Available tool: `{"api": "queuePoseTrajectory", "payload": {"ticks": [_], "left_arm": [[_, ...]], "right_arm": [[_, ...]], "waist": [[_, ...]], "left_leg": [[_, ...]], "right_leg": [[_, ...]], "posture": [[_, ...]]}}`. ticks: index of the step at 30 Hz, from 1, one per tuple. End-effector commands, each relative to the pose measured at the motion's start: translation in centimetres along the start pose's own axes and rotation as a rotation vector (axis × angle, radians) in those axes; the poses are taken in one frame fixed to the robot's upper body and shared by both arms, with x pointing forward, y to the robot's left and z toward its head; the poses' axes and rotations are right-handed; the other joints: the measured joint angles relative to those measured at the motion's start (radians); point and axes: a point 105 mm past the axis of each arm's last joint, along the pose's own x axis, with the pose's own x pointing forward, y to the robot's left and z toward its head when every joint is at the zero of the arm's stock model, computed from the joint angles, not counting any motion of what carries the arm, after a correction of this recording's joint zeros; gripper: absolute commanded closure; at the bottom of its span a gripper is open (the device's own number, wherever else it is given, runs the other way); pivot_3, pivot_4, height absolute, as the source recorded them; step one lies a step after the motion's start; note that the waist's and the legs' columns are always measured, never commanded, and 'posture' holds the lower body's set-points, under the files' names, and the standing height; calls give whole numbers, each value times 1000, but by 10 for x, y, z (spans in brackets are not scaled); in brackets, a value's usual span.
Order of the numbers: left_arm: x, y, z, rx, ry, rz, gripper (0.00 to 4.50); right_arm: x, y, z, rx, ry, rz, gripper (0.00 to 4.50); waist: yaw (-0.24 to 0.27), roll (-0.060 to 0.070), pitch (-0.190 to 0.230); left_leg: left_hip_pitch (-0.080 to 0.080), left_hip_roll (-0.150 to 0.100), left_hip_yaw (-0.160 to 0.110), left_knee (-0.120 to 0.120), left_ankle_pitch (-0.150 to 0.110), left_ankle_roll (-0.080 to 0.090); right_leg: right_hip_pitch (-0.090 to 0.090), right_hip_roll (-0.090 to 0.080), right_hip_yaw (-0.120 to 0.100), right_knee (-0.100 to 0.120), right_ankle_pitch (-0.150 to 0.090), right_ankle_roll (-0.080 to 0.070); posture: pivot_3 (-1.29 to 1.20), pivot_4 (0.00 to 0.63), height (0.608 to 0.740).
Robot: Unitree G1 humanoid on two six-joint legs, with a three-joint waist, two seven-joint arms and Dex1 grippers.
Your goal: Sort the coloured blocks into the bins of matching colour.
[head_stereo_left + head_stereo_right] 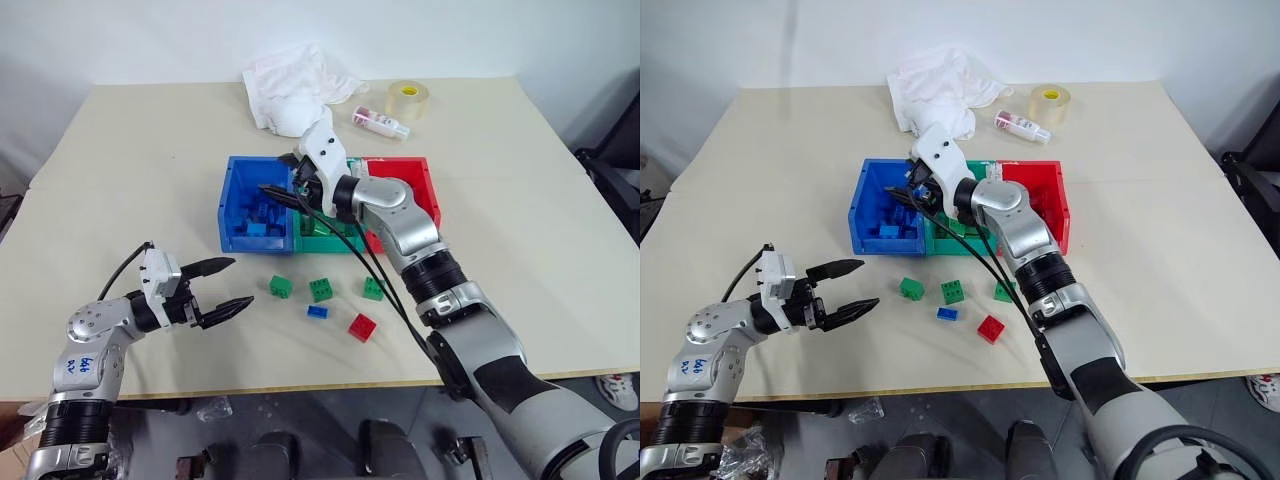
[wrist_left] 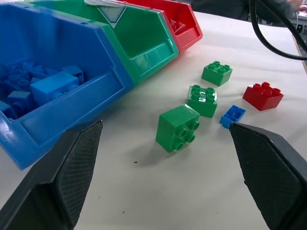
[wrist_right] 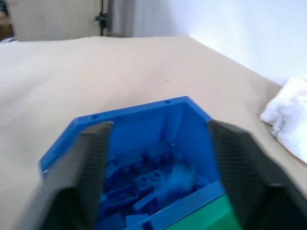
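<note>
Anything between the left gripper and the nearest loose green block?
Nothing: bare table separates the left gripper from the green block, plain in the left wrist view.

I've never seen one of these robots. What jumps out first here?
The row of bins mid-table, blue, green and red, with the right tool open over the blue bin. Nearer the robot, five loose blocks lie on the table, and the left tool hangs open beside them.
</note>
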Motion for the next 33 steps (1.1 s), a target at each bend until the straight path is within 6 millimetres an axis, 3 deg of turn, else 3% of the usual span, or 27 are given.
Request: {"api": "queuePoseTrajectory", "payload": {"ticks": [1, 4, 7, 12, 18, 22, 27, 33], "left_arm": [[-2, 0, 9, 39, -25, 8, 0], [1, 0, 8, 37, -27, 8, 0], [5, 1, 7, 34, -32, 0, 0], [8, 2, 5, 27, -32, -16, 0], [-1, 4, -3, 18, -14, -13, 0], [-4, 5, -5, 15, -9, -12, 0], [-2, 7, -4, 20, -15, -7, 0], [2, 2, -1, 28, -34, -3, 0]], "right_arm": [[-3, -2, 21, -33, -88, 5, 28], [-18, -1, 20, -44, -107, 29, 28], [-51, 7, 12, -69, -98, 95, 28], [-130, 34, -14, -54, 47, 258, 28], [-223, 40, -44, 33, 354, 219, 28], [-256, 46, -55, 71, 494, 199, 28], [-253, 45, -63, 73, 510, 185, 28], [-223, 33, -84, 56, 516, 189, 28]], "waist": [[-4, 0, 0], [-5, 0, 0], [6, 0, 0], [29, 0, 0], [35, -1, 1], [36, -1, 1], [45, -2, 1], [56, -2, 1]], "left_leg": [[0, 0, 0, 0, 0, 0], [0, 1, 0, -1, 0, 0], [0, 0, -1, -1, 0, 0], [-1, -1, -2, 1, 0, 1], [-2, 1, 5, 4, 0, 1], [-2, 2, 8, 5, -1, 1], [-2, 3, 8, 6, -1, 1], [-2, 3, 7, 7, -1, 1]], "right_leg": [[0, 0, 0, 0, 0, 0], [-1, 0, 0, 0, 0, 0], [0, 0, 0, 0, 0, 0], [1, -1, 0, -1, 0, 0], [2, 0, 1, -6, 0, 0], [2, 0, 2, -7, 0, 0], [2, 0, 2, -7, 0, 0], [2, 0, 2, -7, 0, 0]], "posture": [[0, 150, 740], [0, 150, 740], [0, 150, 740], [0, 150, 740], [0, 150, 740], [0, 150, 740], [0, 150, 740], [0, 150, 740]]}}
